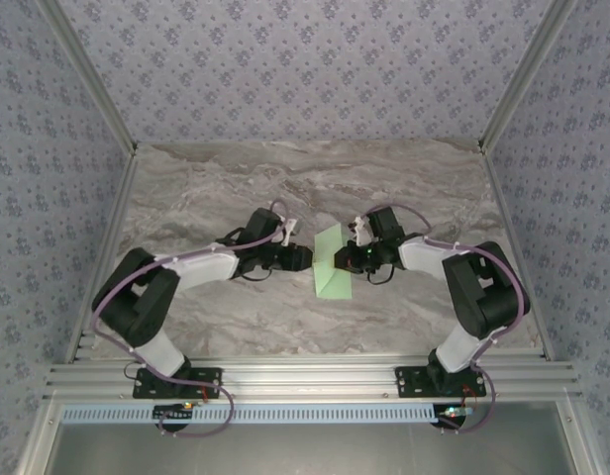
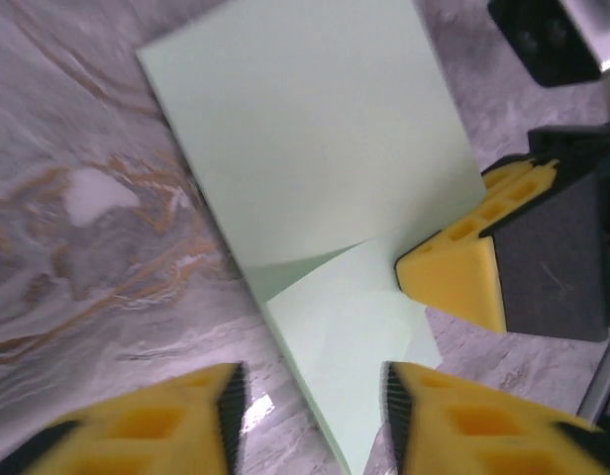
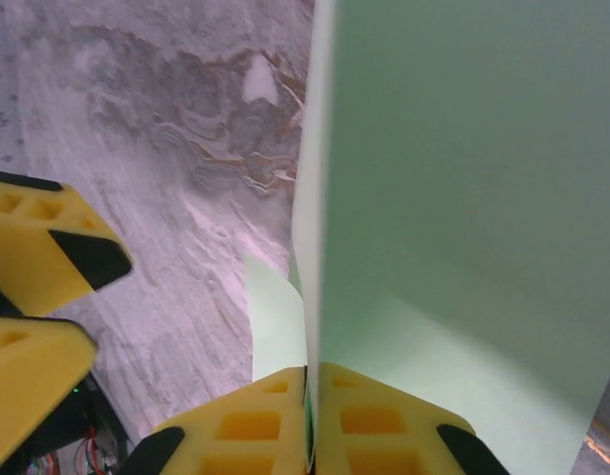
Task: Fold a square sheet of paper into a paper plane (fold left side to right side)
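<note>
Grey marble tabletop [image 1: 236, 327] is carrying the thin pale green square sheet of paper [image 1: 332, 265] at centre frame. Right fingers [image 3: 384, 416] are pinching its raised edge; left fingers [image 2: 156, 426] are standing apart, holding nothing. Left-to-right folding is looking half done, crease unpressed, later folds remaining.

A high camera looks down over the whole surface [image 1: 236, 327], while both wrist cameras peer close-up from opposite sides at the same sheet of paper [image 2: 315, 129].
</note>
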### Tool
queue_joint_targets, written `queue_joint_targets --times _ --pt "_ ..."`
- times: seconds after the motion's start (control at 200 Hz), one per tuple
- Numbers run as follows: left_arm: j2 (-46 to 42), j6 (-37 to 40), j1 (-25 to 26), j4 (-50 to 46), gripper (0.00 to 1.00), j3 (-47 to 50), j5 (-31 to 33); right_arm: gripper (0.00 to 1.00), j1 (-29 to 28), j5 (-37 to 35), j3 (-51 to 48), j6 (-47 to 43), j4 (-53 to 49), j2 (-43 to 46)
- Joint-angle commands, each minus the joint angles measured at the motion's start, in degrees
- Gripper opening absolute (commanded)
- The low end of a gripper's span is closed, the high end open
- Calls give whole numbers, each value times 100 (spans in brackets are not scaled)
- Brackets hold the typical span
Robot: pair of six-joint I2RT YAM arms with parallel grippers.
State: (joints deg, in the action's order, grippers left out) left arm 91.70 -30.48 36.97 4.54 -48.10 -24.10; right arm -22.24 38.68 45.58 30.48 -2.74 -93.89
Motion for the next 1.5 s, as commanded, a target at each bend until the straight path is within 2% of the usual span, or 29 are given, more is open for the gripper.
queue_joint_targets --times 0.0,0.18,0.275,0.47,0.685,0.814,0.979,1.104,1.169,1.249,1.309,1.374,1.424,1.494 --pt "-829 -250 -224 107 61 202 -7 6 217 404 52 -92 147 674" --pt "-2164 -993 -633 289 86 520 -183 6 626 1187 73 376 675 1587" --pt "-2709 -1431 -732 644 93 515 -556 7 641 1375 303 780 889 1954" --pt "-2940 -2249 -636 1829 94 392 -1164 8 312 1494 943 1399 1325 2278" --pt "-2737 -2359 -298 2231 92 113 -1251 9 -277 1389 1531 1809 1691 2287" --pt "-2653 -2688 -261 2874 82 151 -1299 10 -465 1358 1664 1973 1810 2264" --pt "-2777 -2788 -247 3098 52 208 -1179 10 -484 1336 1569 2171 1956 2283" --pt "-2880 -2822 -221 3116 34 247 -1152 12 -485 1310 1464 2288 2068 2313" --pt "-2940 -2801 -192 3052 26 250 -1118 14 -488 1266 1421 2304 2063 2332" --pt "-3020 -2695 -174 2853 17 242 -1051 25 -466 1220 1410 2173 1855 2379" --pt "-3103 -2449 -134 2440 12 182 -961 35 -432 1129 1425 1869 1450 2462" --pt "-3230 -1877 -22 1492 10 -35 -682 46 -346 874 1491 1349 611 2631" --pt "-3325 -1236 164 289 9 -301 -222 54 -273 474 1580 781 -261 2820" --pt "-3352 -403 497 -1077 7 -674 607 65 -198 -453 1820 -128 -1689 3050"
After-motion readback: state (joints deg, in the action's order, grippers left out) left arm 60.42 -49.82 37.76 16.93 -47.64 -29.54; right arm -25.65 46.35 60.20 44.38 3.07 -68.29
